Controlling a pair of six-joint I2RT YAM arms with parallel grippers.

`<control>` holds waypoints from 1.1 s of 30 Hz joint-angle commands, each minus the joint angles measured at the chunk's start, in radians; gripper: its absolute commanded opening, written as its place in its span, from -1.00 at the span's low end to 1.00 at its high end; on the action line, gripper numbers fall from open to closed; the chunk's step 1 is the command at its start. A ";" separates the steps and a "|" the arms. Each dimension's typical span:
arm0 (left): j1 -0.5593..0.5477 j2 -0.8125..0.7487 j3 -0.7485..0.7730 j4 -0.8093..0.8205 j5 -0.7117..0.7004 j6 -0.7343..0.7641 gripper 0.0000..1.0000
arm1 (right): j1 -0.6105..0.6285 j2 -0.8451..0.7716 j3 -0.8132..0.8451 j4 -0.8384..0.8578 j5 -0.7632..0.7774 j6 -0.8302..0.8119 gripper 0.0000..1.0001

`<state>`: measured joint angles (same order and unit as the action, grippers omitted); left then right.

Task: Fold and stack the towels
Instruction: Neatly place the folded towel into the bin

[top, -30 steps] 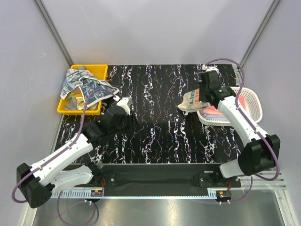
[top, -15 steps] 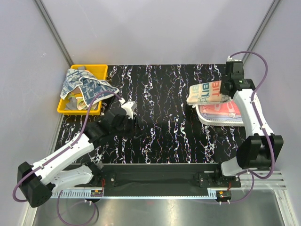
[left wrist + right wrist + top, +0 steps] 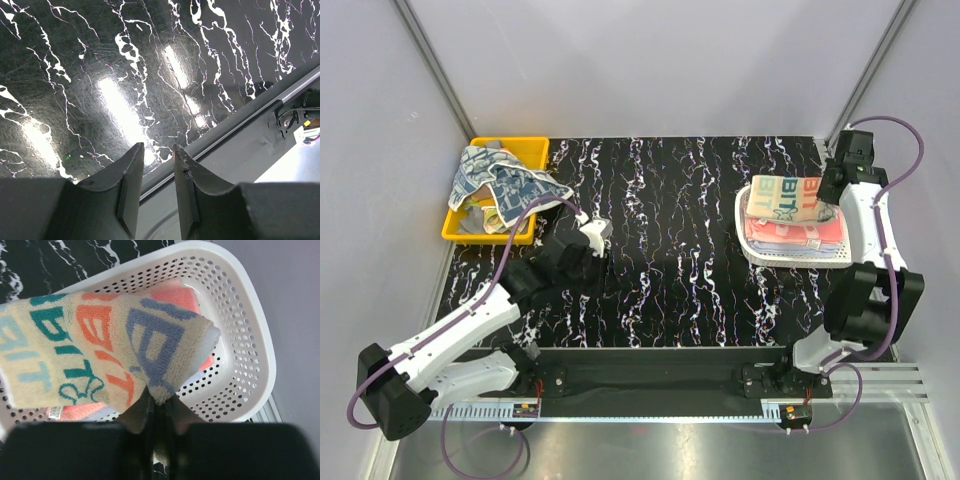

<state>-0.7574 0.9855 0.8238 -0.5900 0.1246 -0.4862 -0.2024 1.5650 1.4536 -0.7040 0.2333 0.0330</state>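
Black marbled table — right gripper clamped on the folded beige lettered towel over the white mesh basket; we'd lay it flat before releasing. Left gripper ajar, empty.

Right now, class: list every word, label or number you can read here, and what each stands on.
"BIT" - big teal letters, repeated in pale blue, on the beige towel pinched in the right claw; folds hide any more.
Orange and grey-blue letters on it: cut by folds, unreadable.
Small white tag beneath: too small to read.
Patterned towels in the yellow bin: no readable text.
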 commanded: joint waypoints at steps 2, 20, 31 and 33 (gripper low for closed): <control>-0.003 0.010 -0.006 0.019 0.033 0.020 -0.30 | -0.015 0.072 -0.007 0.034 0.006 0.063 -0.33; 0.000 0.048 0.097 0.025 -0.121 -0.041 -0.21 | 0.439 -0.423 -0.309 0.236 -0.212 0.402 0.99; 0.000 0.064 0.089 0.039 -0.266 -0.101 -0.20 | 0.563 -0.660 -0.621 0.379 -0.215 0.414 0.99; 0.000 0.051 0.086 0.038 -0.276 -0.114 -0.20 | 0.563 -0.675 -0.612 0.371 -0.212 0.406 1.00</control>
<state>-0.7574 1.0470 0.8768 -0.5823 -0.0883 -0.5747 0.3576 0.9504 0.8158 -0.4091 -0.0101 0.4511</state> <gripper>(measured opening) 0.399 0.994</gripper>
